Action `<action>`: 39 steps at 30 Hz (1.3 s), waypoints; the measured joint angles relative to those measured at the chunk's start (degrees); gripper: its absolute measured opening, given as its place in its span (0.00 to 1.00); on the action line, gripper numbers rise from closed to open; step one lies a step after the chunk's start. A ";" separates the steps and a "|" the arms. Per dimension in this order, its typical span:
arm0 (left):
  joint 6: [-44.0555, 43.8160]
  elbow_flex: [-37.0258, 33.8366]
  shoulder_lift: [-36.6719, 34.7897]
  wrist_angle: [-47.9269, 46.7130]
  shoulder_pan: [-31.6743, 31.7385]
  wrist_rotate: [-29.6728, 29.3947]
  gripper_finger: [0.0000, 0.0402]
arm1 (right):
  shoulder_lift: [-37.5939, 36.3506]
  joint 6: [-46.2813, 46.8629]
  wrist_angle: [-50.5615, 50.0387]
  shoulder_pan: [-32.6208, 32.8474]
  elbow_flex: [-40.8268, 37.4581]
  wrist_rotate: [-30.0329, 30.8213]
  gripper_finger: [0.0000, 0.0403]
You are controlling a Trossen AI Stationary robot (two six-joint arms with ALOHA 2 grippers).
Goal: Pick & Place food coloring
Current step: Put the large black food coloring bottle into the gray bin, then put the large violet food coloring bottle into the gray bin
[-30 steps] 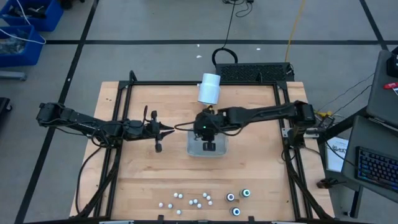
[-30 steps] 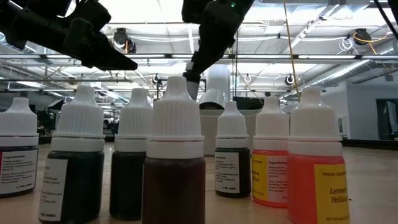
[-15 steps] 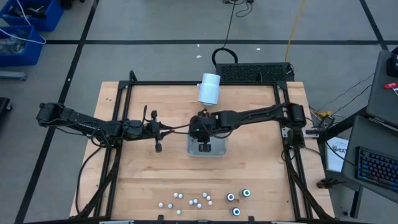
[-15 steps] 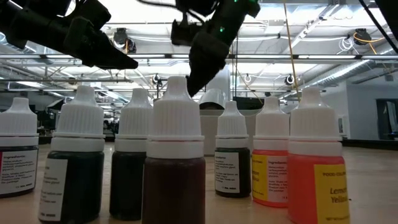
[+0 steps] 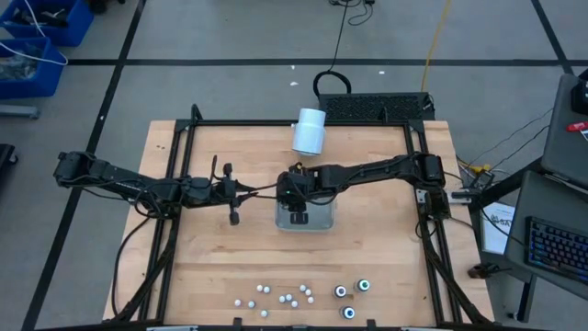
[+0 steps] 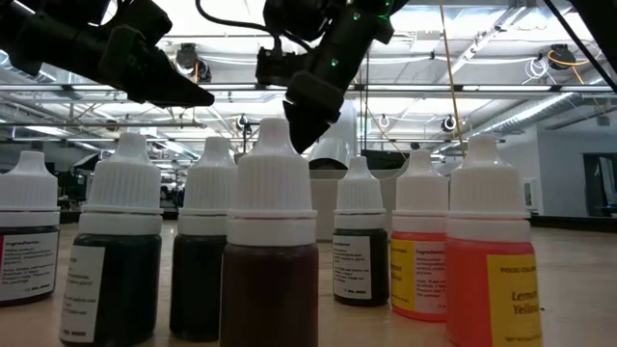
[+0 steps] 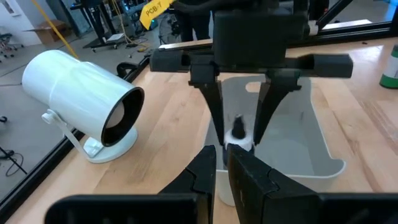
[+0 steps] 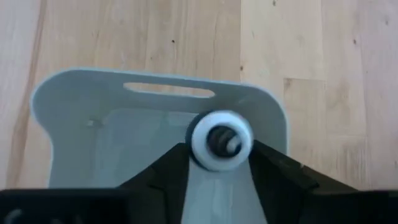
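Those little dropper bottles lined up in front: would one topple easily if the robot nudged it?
Probably. Each bottle looks tall for its narrow base, with a tapering cap, so a push near the top would likely tip it. Being round, it might then roll across the table. It looks like light plastic, so it should lift easily, though the smooth sides could slip.

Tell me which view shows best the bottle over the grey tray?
The right wrist view: the bottle fills the gap between the right pincer's fingers. The left wrist view shows it small over the tray; the high view hides it.
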 joint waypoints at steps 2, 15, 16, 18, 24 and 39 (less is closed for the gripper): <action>0.00 0.00 0.00 -0.02 -0.02 0.00 0.12 | 0.11 0.02 0.67 0.00 -0.05 -0.02 0.47; 0.02 0.00 0.00 0.17 0.05 0.00 0.12 | -4.75 -0.12 0.46 1.99 -0.05 3.09 0.69; 0.00 0.00 0.00 0.35 0.05 0.02 0.12 | -5.63 -0.17 0.58 2.38 -0.05 3.11 0.70; 0.02 0.00 0.00 0.49 0.05 0.01 0.12 | -7.28 -0.01 0.11 3.20 -0.05 4.20 0.70; -0.67 0.00 -0.02 0.46 0.05 0.06 0.12 | -13.63 1.02 -4.38 6.14 -0.05 5.94 0.69; -7.98 0.00 -0.02 -3.69 -0.36 1.64 0.12 | -49.14 11.86 -1.43 26.41 -28.20 20.84 0.28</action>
